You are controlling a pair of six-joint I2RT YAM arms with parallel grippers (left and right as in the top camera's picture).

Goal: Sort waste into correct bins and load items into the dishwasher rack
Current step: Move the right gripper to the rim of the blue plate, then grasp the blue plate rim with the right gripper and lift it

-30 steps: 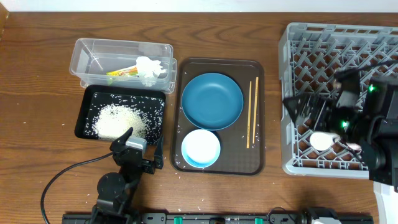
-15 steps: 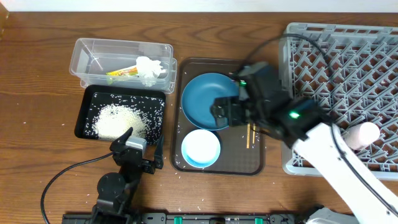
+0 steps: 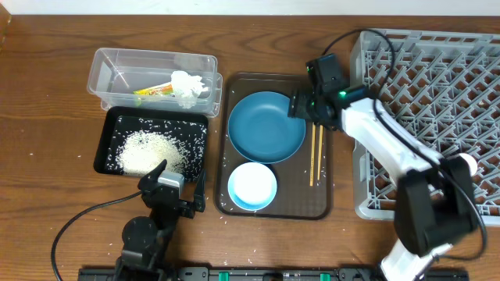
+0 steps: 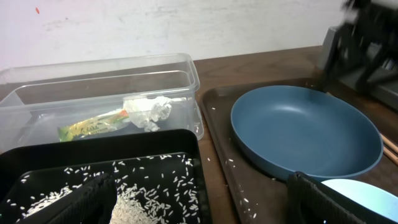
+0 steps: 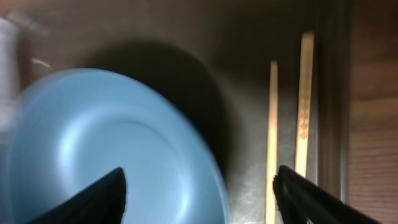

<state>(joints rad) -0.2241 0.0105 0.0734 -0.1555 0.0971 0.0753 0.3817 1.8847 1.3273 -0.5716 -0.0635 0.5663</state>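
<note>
**A:** Right gripper [image 3: 300,108] is logged over the brown tray [image 3: 324,204], between the far-right rim of the blue dish [image 3: 266,125] and the chopsticks [image 3: 316,148]; its jaws are seen wide apart in the wrist view, nothing held. Left gripper [image 4: 200,194] is parked by the near table edge beside the black tray [image 3: 104,156]; jaws wide, empty.

**B:** Task items?

**A:** Wrapper [image 3: 154,90] and tissue [image 3: 187,84] lie in the clear tub [image 3: 109,74]; rice [image 3: 144,152] is heaped in the black tray, with stray grains noted on the brown tray. Dish, bowl [image 3: 251,186] and chopsticks are not yet loaded; the rack [image 3: 367,70] stands to the right.

**B:** What could go wrong?

**A:** The target is judged ambiguous. If the dish is meant, its low sloped rim may slip from the fingers; it could also be shoved into the bowl, which sits just beside it (contact cannot be told). If the chopsticks are meant, only one may be pinched, since they lie flat, thin and slightly apart; the other may be knocked askew. The wrist view is blurred, so alignment cannot be confirmed.
</note>
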